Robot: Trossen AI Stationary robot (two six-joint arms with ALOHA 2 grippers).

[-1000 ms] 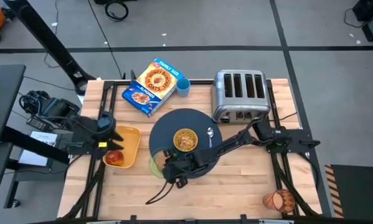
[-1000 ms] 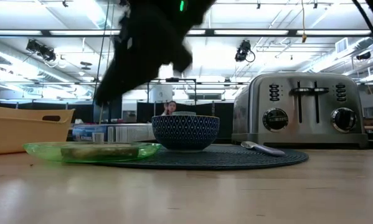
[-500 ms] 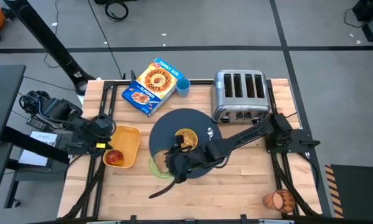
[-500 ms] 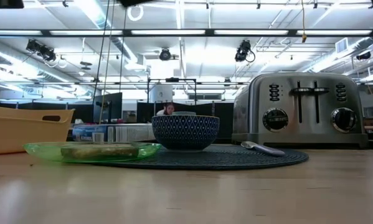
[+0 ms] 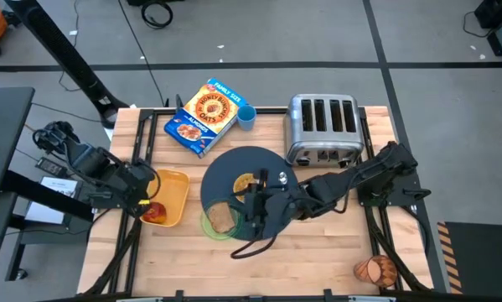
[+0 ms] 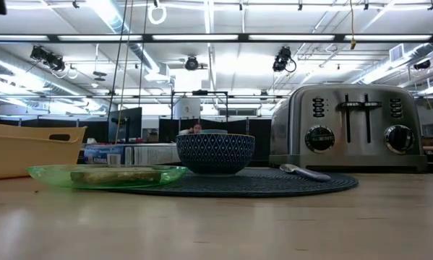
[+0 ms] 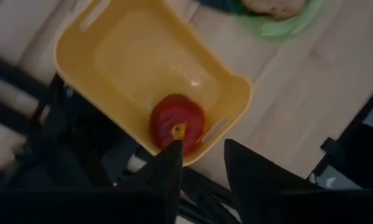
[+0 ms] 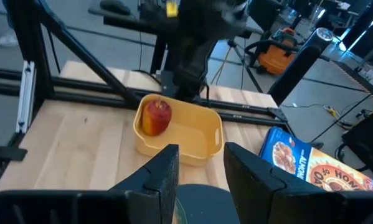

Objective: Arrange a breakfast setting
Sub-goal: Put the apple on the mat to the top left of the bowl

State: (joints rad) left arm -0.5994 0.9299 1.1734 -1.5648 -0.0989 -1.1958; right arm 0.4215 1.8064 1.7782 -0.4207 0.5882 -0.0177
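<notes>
While mat (image 5: 249, 189) holds bowl (image 6: 215, 153) and spoon (image 6: 306, 172), toast (image 5: 222, 217) on green plate (image 6: 39, 173) alongside: mostly set. Apple (image 7: 177, 122) left in yellow bin (image 7: 131, 56); cup beside cereal box. Left gripper (image 7: 202, 163) above apple, parted, empty; right gripper (image 8: 198, 168) over mat, parted, empty.

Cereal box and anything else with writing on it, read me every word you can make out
"HONEY BUNCHES OF OATS" on the cereal box.
"FAMILY SIZE" on the same box's top corner.
"HON..." is the part of the name showing in the right wrist view.
Smaller box print: "ALMONDS"; the rest too small to read.
Toaster dial markings: unreadable.
</notes>
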